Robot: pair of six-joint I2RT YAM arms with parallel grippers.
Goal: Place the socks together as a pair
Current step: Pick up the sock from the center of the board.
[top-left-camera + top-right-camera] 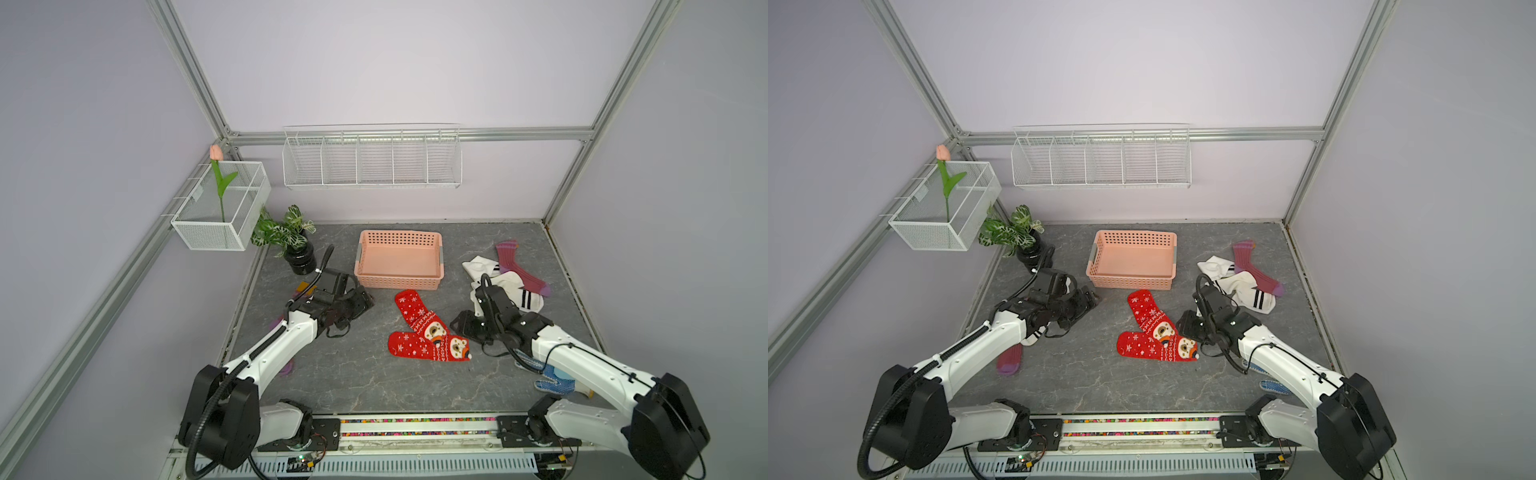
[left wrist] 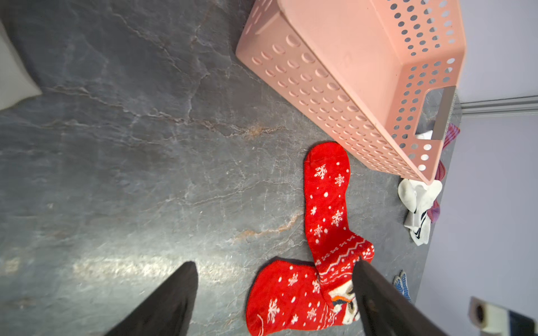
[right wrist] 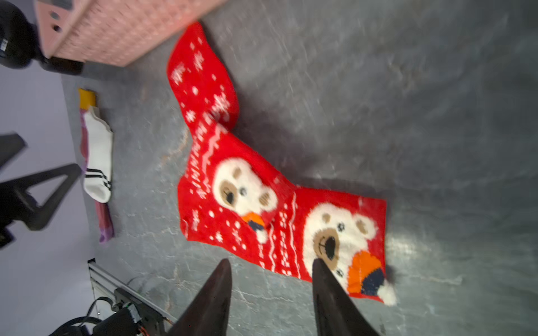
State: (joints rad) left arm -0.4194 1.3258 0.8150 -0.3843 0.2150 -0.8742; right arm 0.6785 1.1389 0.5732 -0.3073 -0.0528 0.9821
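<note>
Centrally, red bear socks [image 1: 430,332] overlapping, right gripper [image 3: 271,261] parted beside them

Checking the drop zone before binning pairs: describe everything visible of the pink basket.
The pink basket looks like matte plastic: rectangular, open-topped, walls perforated with rows of holes, a grey-trimmed handle cutout at each short end. It stands upright and empty on the grey stone-look table, toward the back. The toe of one red snowflake sock lies just before its front wall; contact cannot be told.
</note>
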